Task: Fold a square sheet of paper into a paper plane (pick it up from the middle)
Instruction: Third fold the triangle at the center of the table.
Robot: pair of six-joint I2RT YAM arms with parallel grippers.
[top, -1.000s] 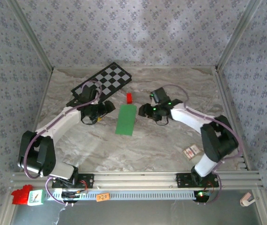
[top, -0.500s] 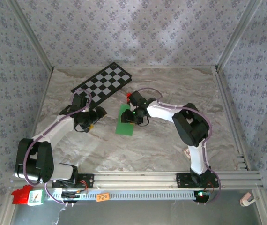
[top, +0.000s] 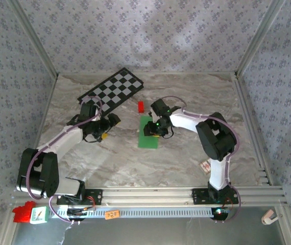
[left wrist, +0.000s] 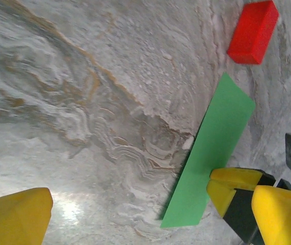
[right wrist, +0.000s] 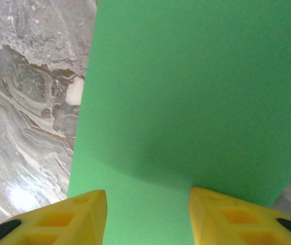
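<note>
Marbled grey tabletop (top: 115, 158), closed in by patterned walls, with the green paper (top: 149, 133) lying flat near its middle as a narrow folded strip. Its far end is just beside the small red block (top: 141, 106), and the checkerboard (top: 112, 91) sits well off to the far left. Directly over the strip hangs the right gripper (top: 156, 127). From its wrist camera the yellow fingers (right wrist: 79, 217) stand partly apart, with green sheet under and between them, and nothing is pinched that I can see. To the left of the strip sits the left gripper (top: 107, 125), spread wide and holding nothing. One of the right gripper's fingertips (left wrist: 232, 186) overlaps the strip's edge in the left wrist view, though I cannot tell whether it touches

As I judge it, the risk is that the paper is thin and lies flat on a smooth top. A pinch from above may only skate it sideways, buckle it off the crease, or lift the upper layer alone and let the fold spring open. A shove away from the arms would run it into the red block. The right gripper's finger, so near the edge, could snag the strip and skew it
</note>
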